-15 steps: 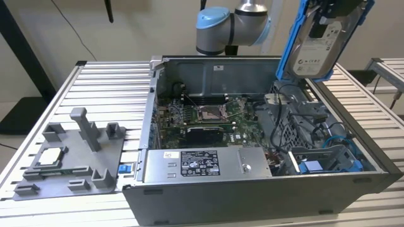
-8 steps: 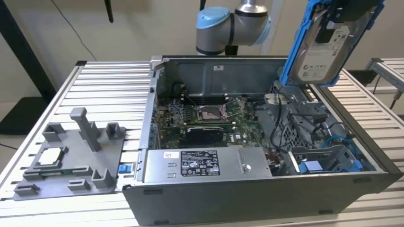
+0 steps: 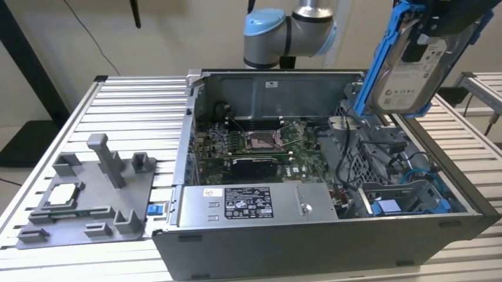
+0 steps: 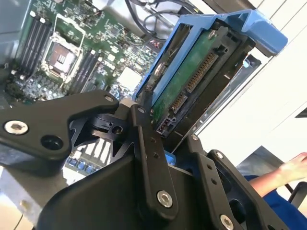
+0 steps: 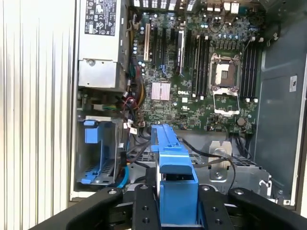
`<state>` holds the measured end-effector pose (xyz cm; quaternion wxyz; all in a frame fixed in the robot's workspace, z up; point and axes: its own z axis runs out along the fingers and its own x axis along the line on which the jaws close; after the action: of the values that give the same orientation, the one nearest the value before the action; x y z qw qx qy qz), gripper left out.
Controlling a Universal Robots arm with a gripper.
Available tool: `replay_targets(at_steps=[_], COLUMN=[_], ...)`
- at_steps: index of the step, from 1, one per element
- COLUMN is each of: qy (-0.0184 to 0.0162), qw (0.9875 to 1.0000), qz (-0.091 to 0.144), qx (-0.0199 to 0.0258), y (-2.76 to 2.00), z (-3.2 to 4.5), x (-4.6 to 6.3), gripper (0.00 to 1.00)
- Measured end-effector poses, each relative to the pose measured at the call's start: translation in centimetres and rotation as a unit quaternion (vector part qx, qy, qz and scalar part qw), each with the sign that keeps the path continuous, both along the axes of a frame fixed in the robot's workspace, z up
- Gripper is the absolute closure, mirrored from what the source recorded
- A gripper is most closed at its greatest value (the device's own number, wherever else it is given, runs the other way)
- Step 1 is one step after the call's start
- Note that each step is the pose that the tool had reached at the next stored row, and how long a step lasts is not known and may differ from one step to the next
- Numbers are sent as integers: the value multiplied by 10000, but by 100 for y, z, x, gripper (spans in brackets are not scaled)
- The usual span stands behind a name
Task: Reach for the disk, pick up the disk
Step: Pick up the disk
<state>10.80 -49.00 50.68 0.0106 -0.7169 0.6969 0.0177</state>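
The gripper (image 5: 175, 201) is squeezed tight on the disk (image 3: 408, 64), holding it high over the case (image 3: 314, 235) at the exterior view's right, clear of the wires.

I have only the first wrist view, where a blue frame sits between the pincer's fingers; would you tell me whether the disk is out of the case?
Observer: Yes. In the exterior view the pincer holds the disk upright above the open case, at that view's right.
Operator: Thank you. Which way does its label face?
Observer: The white label faces the exterior camera. The second wrist view shows a green circuit board on the disk's other side.
Operator: Is anyone nearby?
Observer: A person's hand shows at the edge of the second wrist view, apart from the disk.
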Motion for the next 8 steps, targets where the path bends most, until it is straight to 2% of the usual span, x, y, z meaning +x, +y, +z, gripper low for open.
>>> replay_targets(at_steps=[8], qy=[0], qw=[10000], qz=[0], qx=[0], y=[-243], z=[0], x=[0], gripper=[100])
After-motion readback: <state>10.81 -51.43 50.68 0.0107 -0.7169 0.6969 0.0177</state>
